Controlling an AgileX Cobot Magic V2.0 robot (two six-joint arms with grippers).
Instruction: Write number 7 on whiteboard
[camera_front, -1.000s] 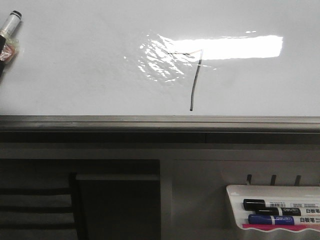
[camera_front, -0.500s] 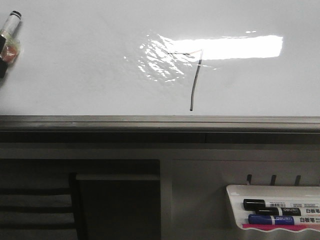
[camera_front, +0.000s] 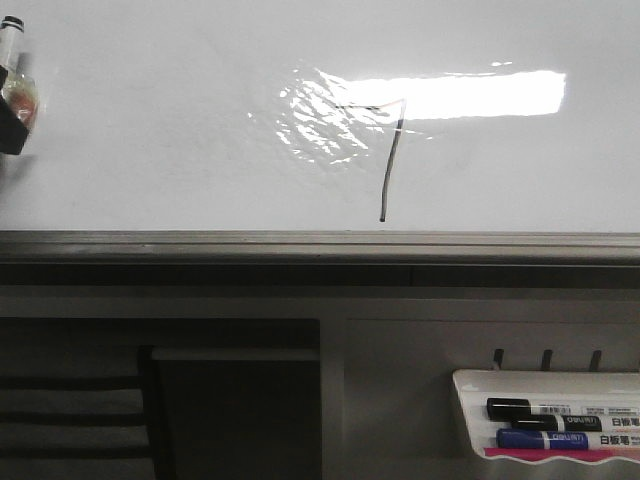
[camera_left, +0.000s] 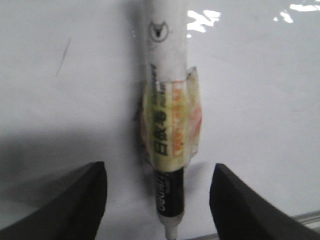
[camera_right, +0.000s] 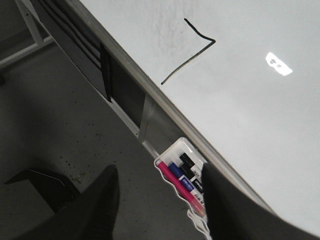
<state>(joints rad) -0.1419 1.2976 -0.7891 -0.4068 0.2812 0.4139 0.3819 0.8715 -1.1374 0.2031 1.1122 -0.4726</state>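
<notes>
Glossy white whiteboard fills the upper half of the front view, grey metal rail along its bottom edge, bright rectangular light reflection near centre. The number 7 is on the board: thin dark stroke, short top bar running into the glare, long slightly curved stem ending just above the rail. Also visible in the right wrist view.

Left tool: dark fingers spread wide on either side of a marker, gaps on both sides at the visible tips, not touching it there. What holds the marker can't be seen. Marker has a white barrel, yellowish tape-like wrap around the middle, dark section with print below. In the front view the marker sits at the far left edge, well apart from the 7.

Right tool: fingers apart, nothing between them, off the board.

White marker tray hangs below the rail at lower right, holding black and blue markers.
</notes>
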